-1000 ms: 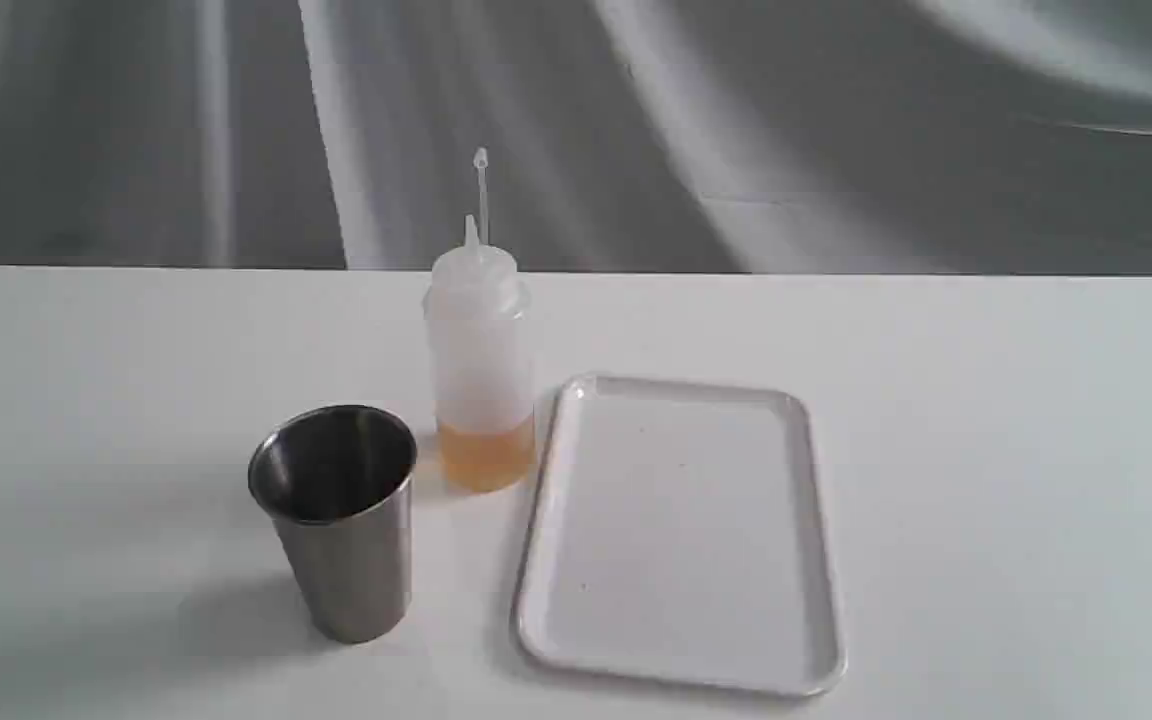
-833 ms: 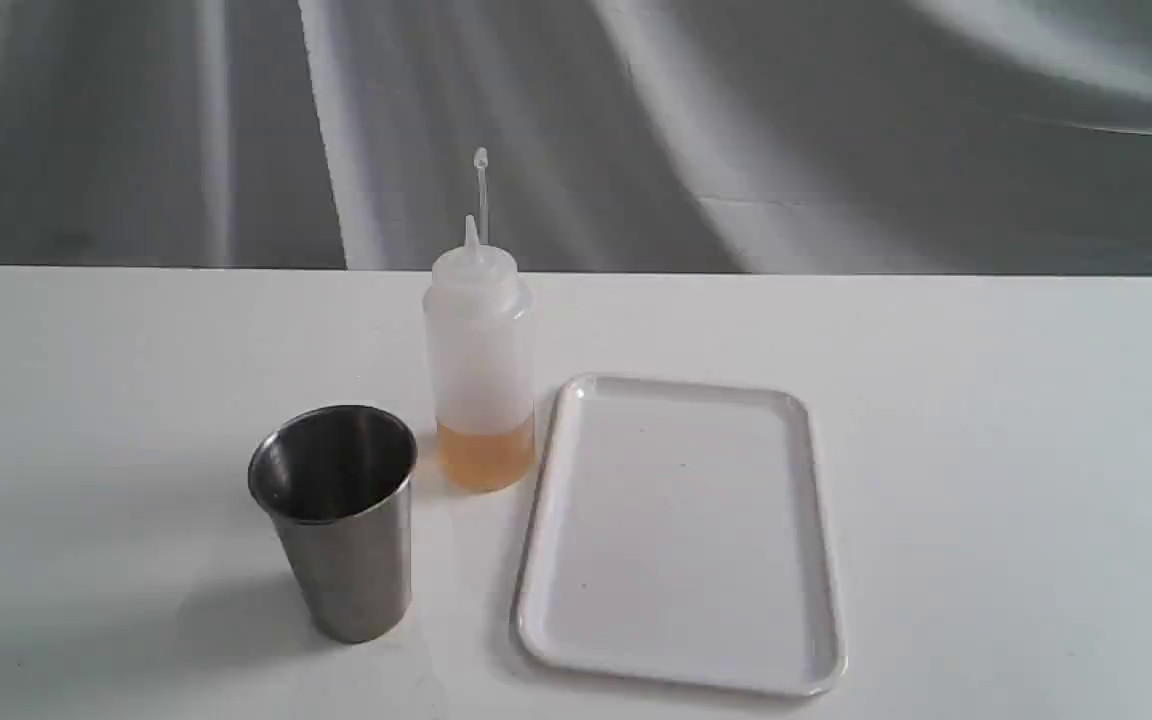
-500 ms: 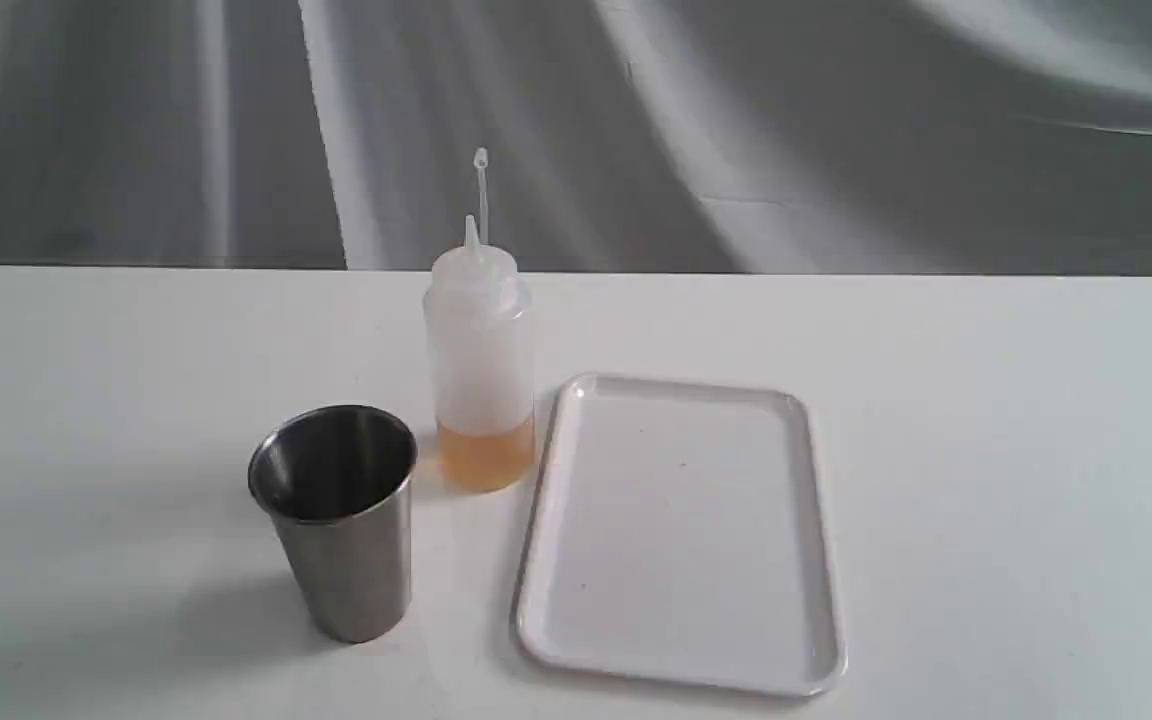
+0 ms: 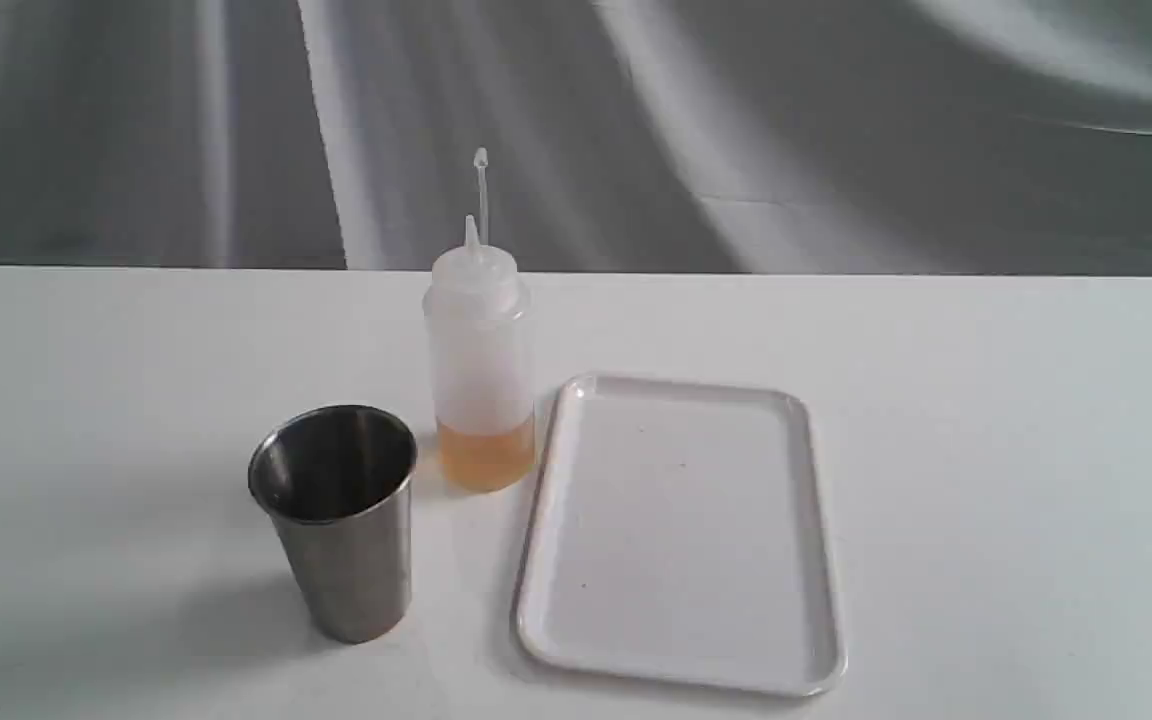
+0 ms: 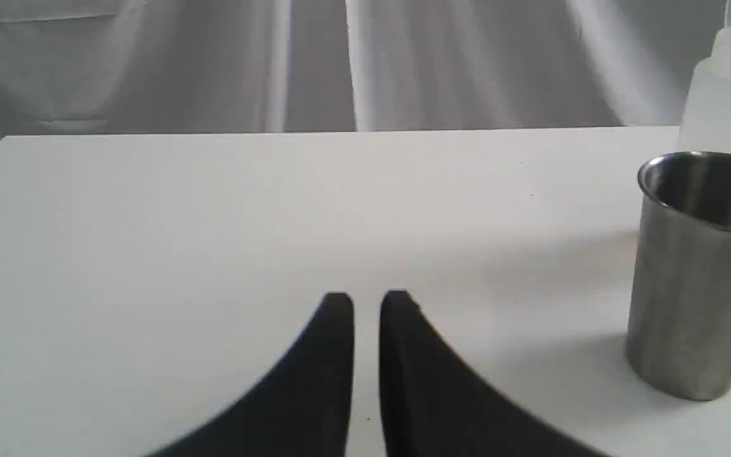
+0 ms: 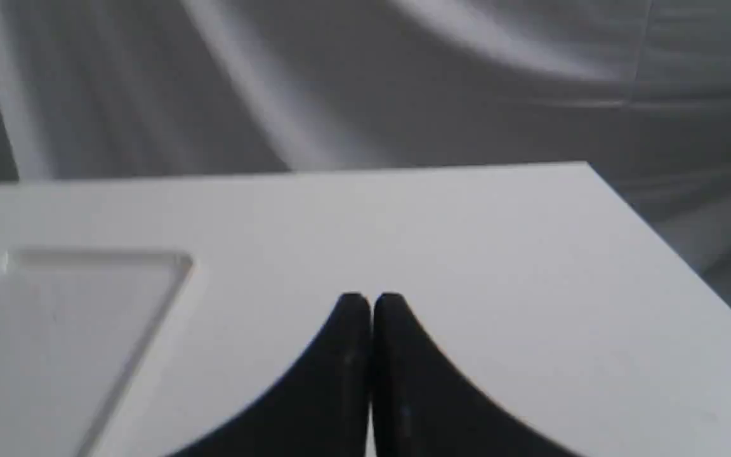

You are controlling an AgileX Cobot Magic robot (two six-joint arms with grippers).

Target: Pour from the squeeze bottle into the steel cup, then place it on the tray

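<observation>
**A:** Nothing on the table has moved since the earlier frame. How far along are you?

**B:** 0 of 2 steps done. Your left gripper [image 5: 367, 297] is all but closed and your right gripper [image 6: 370, 297] is clenched, both empty. The steel cup [image 4: 346, 530] stands ahead of the left, inward. The squeeze bottle [image 4: 479, 350] is just beyond it, upright. The tray [image 4: 676, 530] lies ahead of the right, bare.

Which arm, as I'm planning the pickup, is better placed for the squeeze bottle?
Left, probably: the squeeze bottle stands left of centre in the exterior view and shows in the left wrist view, beyond the steel cup; the right wrist view misses it.
</observation>
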